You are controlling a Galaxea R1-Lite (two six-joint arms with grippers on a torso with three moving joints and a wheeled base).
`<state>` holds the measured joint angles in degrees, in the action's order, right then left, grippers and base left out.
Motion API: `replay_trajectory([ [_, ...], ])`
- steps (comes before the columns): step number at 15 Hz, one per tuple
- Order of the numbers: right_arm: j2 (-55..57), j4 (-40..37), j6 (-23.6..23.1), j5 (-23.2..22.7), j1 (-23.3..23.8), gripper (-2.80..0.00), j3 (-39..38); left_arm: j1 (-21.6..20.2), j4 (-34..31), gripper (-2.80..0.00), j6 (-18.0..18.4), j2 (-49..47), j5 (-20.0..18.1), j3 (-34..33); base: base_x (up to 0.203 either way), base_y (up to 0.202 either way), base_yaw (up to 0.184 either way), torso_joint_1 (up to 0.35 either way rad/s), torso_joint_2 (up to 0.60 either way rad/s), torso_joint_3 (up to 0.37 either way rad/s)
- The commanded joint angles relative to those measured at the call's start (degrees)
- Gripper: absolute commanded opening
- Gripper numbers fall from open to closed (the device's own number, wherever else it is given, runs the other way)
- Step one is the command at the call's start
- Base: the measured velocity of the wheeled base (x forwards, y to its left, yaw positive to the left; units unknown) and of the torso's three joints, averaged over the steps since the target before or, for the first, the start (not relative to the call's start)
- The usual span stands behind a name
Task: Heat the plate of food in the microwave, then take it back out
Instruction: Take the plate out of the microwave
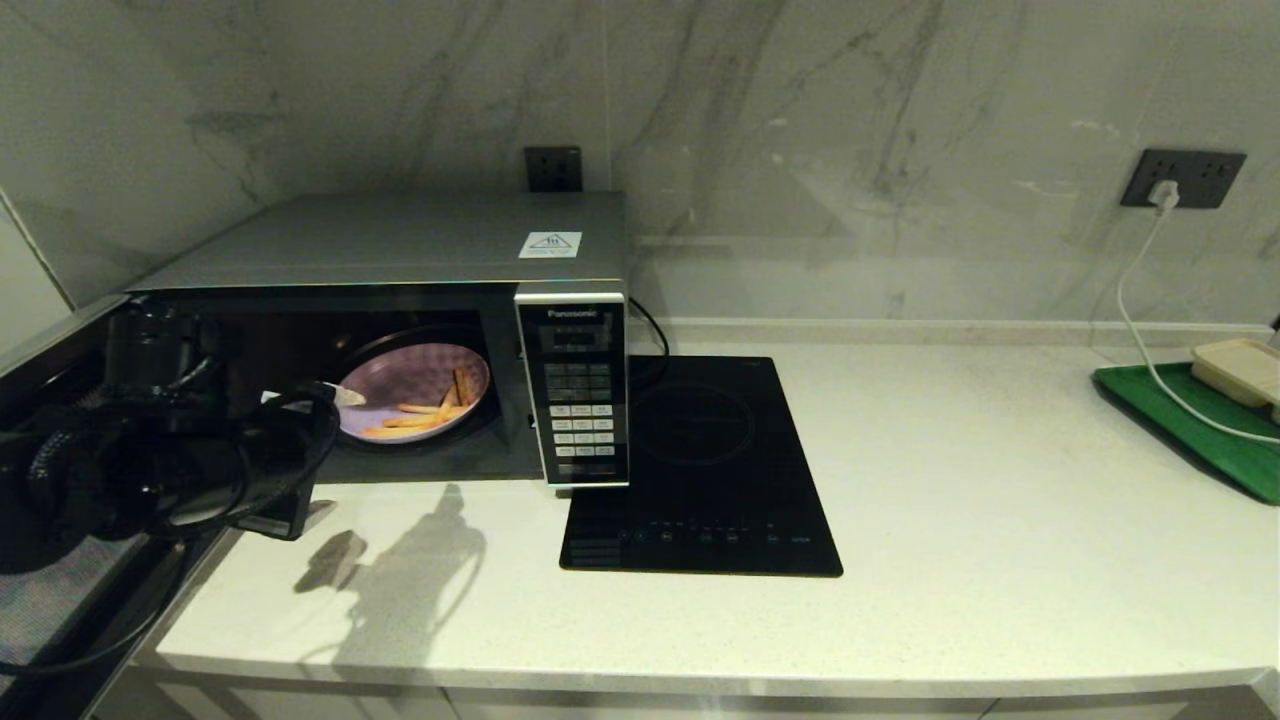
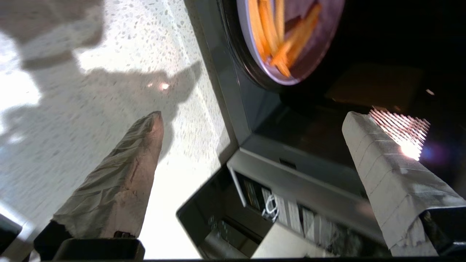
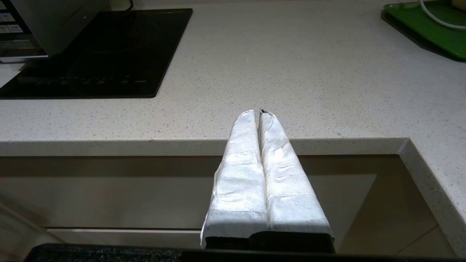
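One wide stretch of bare table (image 1: 960, 520) lies right of the black induction hob (image 1: 700, 470), reaching to the green tray (image 1: 1200, 430) at the far right edge. The microwave (image 1: 400, 250) stands at the left with its door swung open; inside sits the plate of food (image 1: 415, 390), fries on it. The left gripper (image 2: 251, 120) hovers at the opening, jaws spread wide, holding nothing. The right gripper (image 3: 260, 114) hangs off the table's near edge, jaws pressed together, empty.

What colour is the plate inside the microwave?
Lilac-purple plate; the head view shows it best.
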<state>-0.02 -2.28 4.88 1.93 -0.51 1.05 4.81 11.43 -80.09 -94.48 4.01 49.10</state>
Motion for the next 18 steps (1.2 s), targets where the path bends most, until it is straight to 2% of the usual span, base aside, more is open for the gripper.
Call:
replay_trajectory([
  [1,0.0,0.0,0.0,0.0,0.0,-2.80,0.0,0.1,0.1,0.00,-1.4,-7.1,0.0,2.5,0.000,0.000,0.000,0.000,0.00,0.000],
  [3,0.0,0.0,0.0,0.0,0.0,-2.80,0.0,-0.3,0.1,0.00,-2.4,-10.2,0.2,4.5,0.000,0.000,0.000,0.000,0.00,0.000],
  [9,0.0,0.0,0.0,0.0,0.0,-2.80,0.0,-2.7,0.1,0.00,-2.4,-14.2,0.0,10.5,0.000,0.000,0.000,0.000,0.00,0.000],
  [18,0.0,0.0,0.0,0.0,0.0,-2.80,0.0,-4.9,0.0,0.00,-2.5,-17.5,-4.2,13.2,0.000,0.000,0.000,0.000,0.00,0.000],
])
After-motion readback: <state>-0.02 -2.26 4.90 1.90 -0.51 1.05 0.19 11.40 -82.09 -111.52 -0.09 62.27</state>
